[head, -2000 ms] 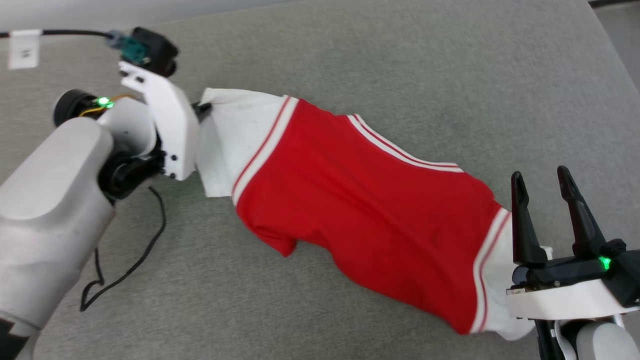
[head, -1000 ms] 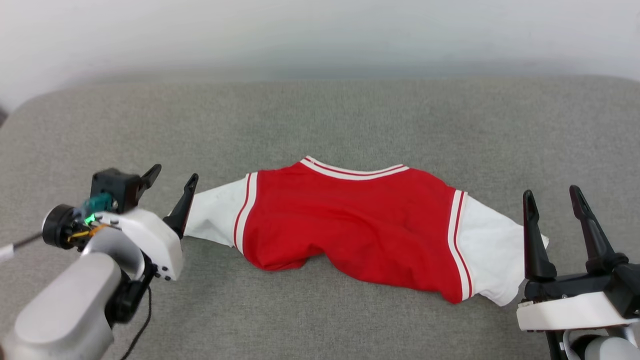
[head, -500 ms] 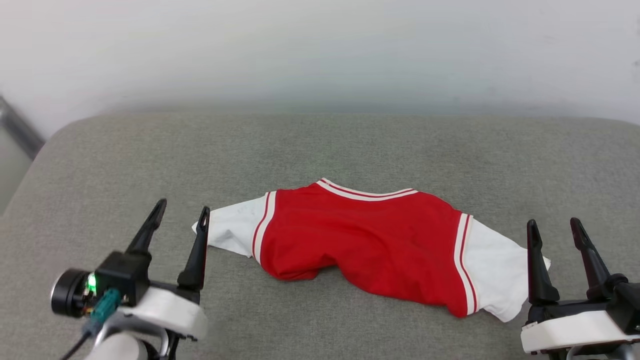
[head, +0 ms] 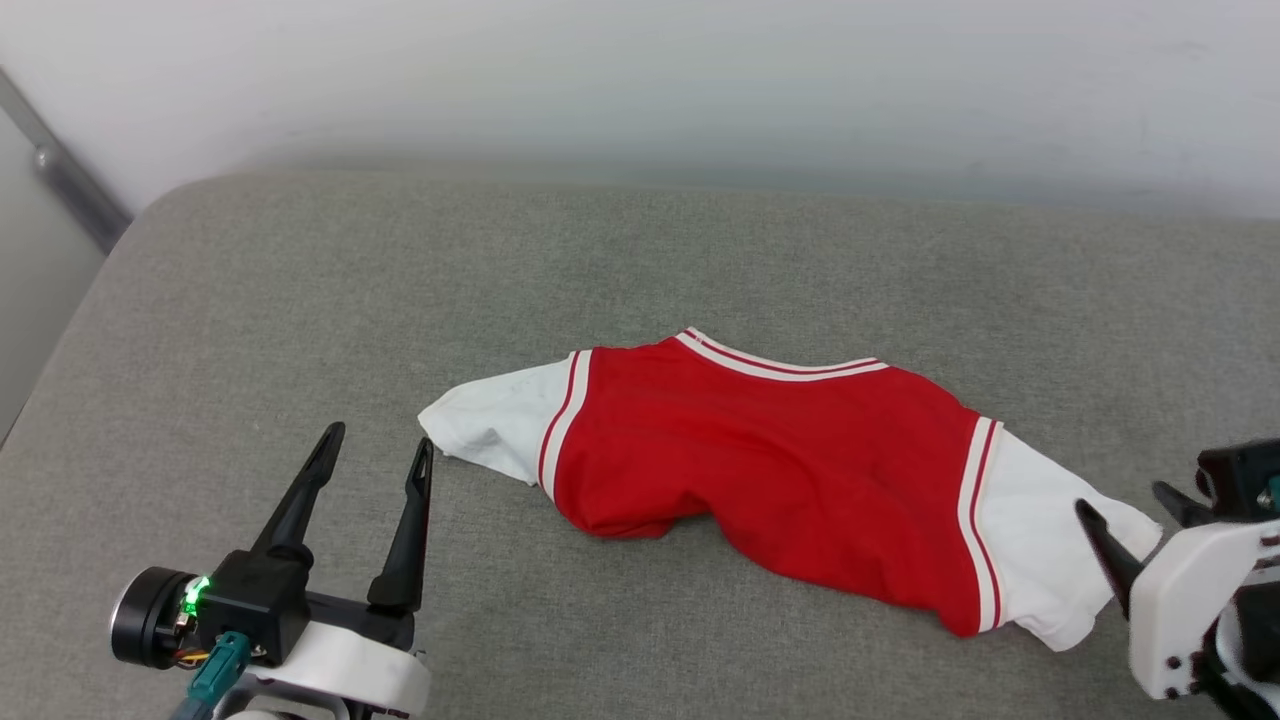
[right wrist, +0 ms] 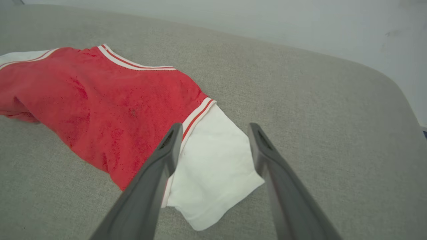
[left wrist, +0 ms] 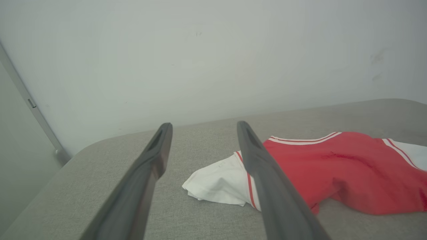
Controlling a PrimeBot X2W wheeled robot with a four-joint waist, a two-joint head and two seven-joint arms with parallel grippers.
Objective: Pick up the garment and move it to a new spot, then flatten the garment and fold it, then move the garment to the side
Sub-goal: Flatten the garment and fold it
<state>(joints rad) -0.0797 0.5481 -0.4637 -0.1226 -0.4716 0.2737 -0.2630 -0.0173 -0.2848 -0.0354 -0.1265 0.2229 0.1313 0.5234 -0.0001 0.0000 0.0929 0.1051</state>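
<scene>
A grey upholstered cushion (head: 300, 300) runs wide under a pale wall (head: 640, 80), with a metal strip (head: 60, 170) slanting down at 10 o'clock in the head view. The garment (head: 770, 480) lies loose on the middle of this cushion, stretched from about 9 o'clock toward 4 o'clock, and nothing grips it. The left gripper (head: 380, 435) hovers at 7 o'clock, its two fingers spread wide and empty, near the left sleeve (head: 490, 425) but apart from it. The right gripper (head: 1120, 497) sits at 4 o'clock, fingers likewise spread and empty, tips well above the right sleeve (head: 1050, 540). They do not touch the cloth at that edge of the frame. As I judge it, the garment has been laid out but is far from flat, so flattening is the step in hand. Folding and moving it aside are left to do. Both white sleeves point outward, and the striped collar (head: 780, 365) faces 12 o'clock. The red body is pulled narrow, and its lower edge toward 6 o'clock is rolled under in a soft lump. The upper face shows plain red with no print.
</scene>
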